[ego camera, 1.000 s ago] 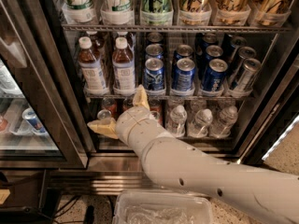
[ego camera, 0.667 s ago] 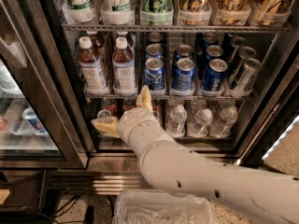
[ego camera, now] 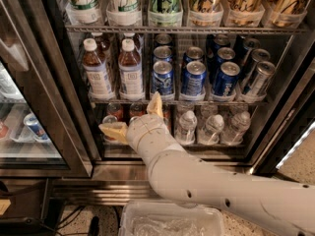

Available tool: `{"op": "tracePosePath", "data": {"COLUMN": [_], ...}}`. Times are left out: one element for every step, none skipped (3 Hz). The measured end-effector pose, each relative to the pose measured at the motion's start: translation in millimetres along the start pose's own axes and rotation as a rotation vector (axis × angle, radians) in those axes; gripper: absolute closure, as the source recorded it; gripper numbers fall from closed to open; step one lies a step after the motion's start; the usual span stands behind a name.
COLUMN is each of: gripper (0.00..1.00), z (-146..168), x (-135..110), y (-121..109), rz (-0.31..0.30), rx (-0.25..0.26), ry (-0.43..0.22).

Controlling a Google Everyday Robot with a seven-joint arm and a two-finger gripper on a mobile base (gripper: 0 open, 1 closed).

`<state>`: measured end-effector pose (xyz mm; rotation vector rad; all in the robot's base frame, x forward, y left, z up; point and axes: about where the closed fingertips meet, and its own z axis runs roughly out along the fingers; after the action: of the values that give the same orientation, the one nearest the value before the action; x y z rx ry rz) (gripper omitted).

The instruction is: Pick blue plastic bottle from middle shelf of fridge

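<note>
The fridge [ego camera: 58, 77] stands open in front of me. On the middle shelf [ego camera: 224, 101], two small brown-drink bottles stand at the left. The blue plastic bottle [ego camera: 131, 71] has a white cap and a pale blue label with a square logo. The similar bottle [ego camera: 97, 72] is to its left. Several blue cans [ego camera: 194, 78] stand to the right. My gripper [ego camera: 134, 117] is open and empty, just below the shelf's front rail. One finger points up beside the bottle's base and the other points left. No contact with the bottle shows.
The top rack holds tall cans [ego camera: 165, 1]. The bottom rack holds water bottles [ego camera: 212, 128] and orange cans partly hidden by my gripper. The glass door [ego camera: 24, 122] stands at the left. A clear bin [ego camera: 172, 222] is below my arm.
My gripper has shifted a little right. The bottles and cans have not moved.
</note>
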<state>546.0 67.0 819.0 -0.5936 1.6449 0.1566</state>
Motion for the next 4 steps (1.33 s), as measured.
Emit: {"op": "tracePosePath", "data": {"gripper": [0.11, 0.18, 0.19, 0.20], "z": [8.4, 16.4, 23.8, 30.9], "x": [-6.8, -16.7, -26.8, -32.3], "y": [-1.7, -3.6, -6.5, -12.9], "rz": [-0.004, -0.007, -0.011, -0.014], "rx": [0.021, 0.049, 0.077, 0.114], "ry": [-0.030, -0.074, -0.121, -0.155]}}
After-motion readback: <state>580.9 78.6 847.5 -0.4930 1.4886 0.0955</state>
